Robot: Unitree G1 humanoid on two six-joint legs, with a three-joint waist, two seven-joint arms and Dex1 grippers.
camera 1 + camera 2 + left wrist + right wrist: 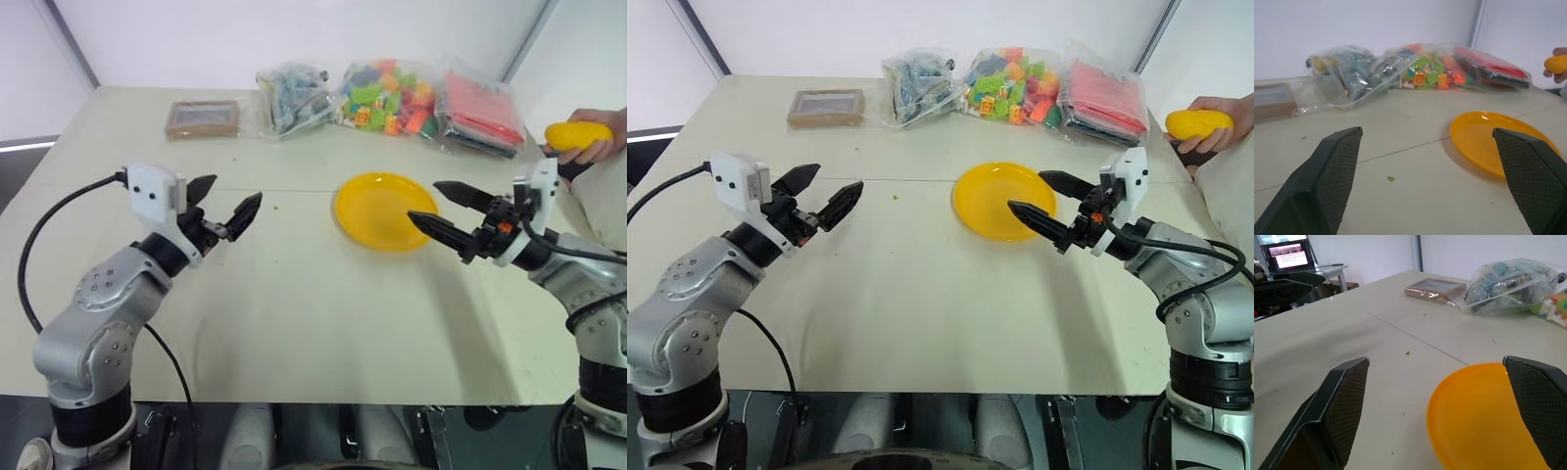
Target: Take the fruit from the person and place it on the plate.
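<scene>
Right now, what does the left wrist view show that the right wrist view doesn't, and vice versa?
Left wrist view alone: the fruit held in the person's hand at the table's far edge, the red bag, and the open left gripper.

Right wrist view alone: a lit monitor beyond the table, the open right gripper, and the left gripper across the table.

Both: the empty plate, the brown packet, the bag of dark parts, the bag of coloured blocks and the table.
</scene>
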